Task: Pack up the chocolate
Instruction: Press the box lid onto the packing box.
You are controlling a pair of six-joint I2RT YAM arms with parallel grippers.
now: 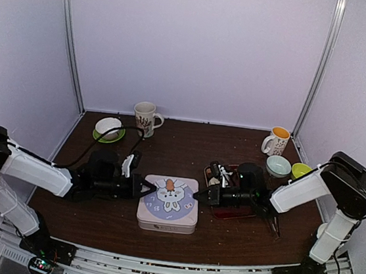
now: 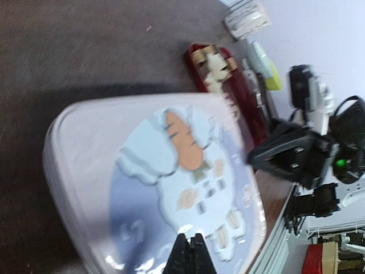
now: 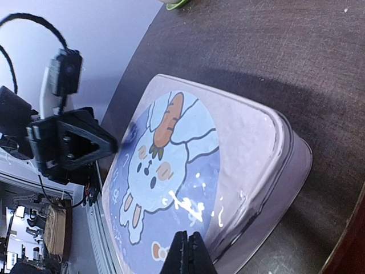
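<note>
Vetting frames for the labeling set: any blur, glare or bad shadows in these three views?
Left wrist: the tin is smeared, worst at its near edge; the red tray behind is soft too. Right wrist: sharper, print readable, small white glare spots on the lid; dark shadow on the table behind the tin. Top: even light, no glare, fine detail coarse.

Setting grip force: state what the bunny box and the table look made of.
Bunny box: probably printed tin, glossy, with glare spots on the lid and a rolled rim. Table: dark brown, matte, wood-look; real wood or laminate is unclear.
</note>
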